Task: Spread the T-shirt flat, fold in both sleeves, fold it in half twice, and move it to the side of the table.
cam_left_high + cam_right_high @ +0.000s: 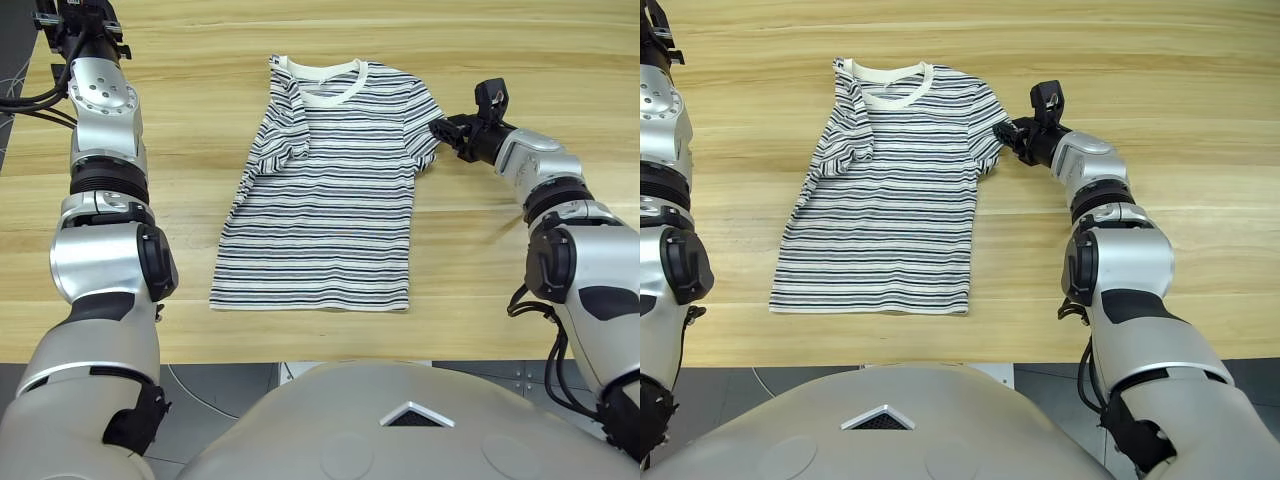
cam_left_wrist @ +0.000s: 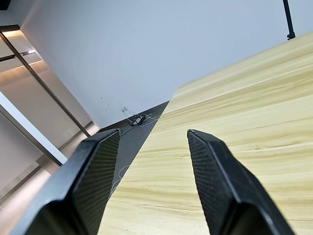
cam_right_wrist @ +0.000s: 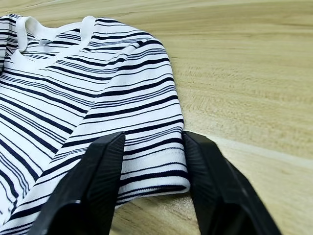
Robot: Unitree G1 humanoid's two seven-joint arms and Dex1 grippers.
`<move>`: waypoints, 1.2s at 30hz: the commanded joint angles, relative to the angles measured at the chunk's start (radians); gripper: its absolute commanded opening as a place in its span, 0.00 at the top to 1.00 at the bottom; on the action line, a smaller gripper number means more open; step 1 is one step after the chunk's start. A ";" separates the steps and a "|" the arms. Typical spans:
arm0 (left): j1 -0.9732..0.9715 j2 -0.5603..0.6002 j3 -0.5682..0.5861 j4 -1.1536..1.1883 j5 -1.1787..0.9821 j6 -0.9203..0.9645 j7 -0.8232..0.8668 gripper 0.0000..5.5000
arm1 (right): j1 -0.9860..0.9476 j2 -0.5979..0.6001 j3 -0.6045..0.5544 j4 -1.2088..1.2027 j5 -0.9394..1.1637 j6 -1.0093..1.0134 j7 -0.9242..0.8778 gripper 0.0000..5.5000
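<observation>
Left tool (image 2: 152,142) hangs part open and empty above the far left edge of the bench (image 1: 200,60). At centre I see the striped T-shirt (image 1: 330,200) lying flat, left sleeve (image 1: 290,130) folded in. Right tool (image 3: 154,139) sits open, its 2 fingers (image 3: 93,186) straddling the right sleeve (image 3: 146,112) hem, not yet pinching.

Navy-and-white striped T-shirt (image 1: 330,190), cream collar

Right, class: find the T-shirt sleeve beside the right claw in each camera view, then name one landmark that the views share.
Left eye view: sleeve right of centre, upper half, at the right claw tips.
Right eye view: sleeve just right of centre, upper half.
Left wrist view: bare table beyond the open left claw.
Right wrist view: sleeve at lower centre, its hem between the open fingers.
Shared landmark: the wooden table.
</observation>
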 commanded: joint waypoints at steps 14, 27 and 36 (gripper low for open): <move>-0.002 0.000 0.003 0.002 -0.014 0.018 -0.025 0.53 | -0.017 0.008 -0.015 -0.005 -0.032 -0.012 0.000 0.97; -0.002 -0.017 0.000 0.002 -0.019 0.015 -0.023 0.53 | -0.096 -0.010 0.016 -0.079 -0.063 -0.129 0.028 0.97; -0.008 -0.024 0.000 0.009 -0.020 0.015 -0.021 0.53 | -0.109 0.062 0.108 -0.145 -0.106 -0.117 0.087 0.97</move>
